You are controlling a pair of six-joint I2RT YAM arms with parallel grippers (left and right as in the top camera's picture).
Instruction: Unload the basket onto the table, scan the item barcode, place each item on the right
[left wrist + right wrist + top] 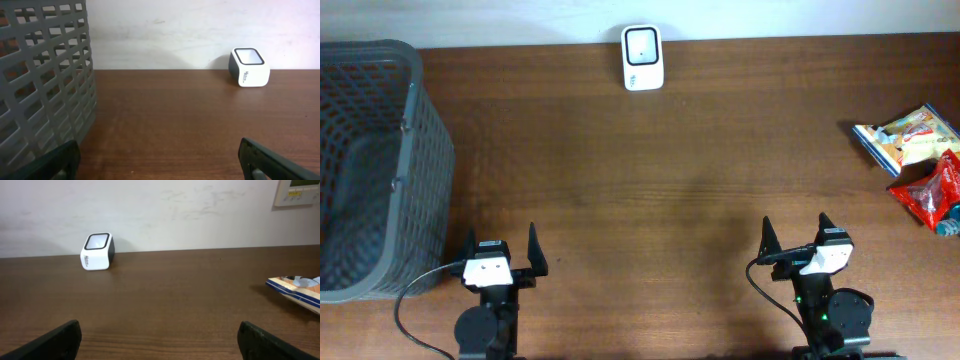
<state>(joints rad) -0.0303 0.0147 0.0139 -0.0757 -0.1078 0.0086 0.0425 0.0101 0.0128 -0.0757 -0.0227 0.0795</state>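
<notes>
Though dark, wooden table (640,180), pale wall (200,215).

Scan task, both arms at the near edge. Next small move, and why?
Probably move the right gripper toward the blue-and-yellow snack packet. The gripper is open and empty, the packet lies far right, nearest that arm, and the scanner needs an item held up to it.

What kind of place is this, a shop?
Probably a pretend shop checkout on a wooden table: there is a white barcode scanner, a grey shopping basket and some snack packets.
</notes>
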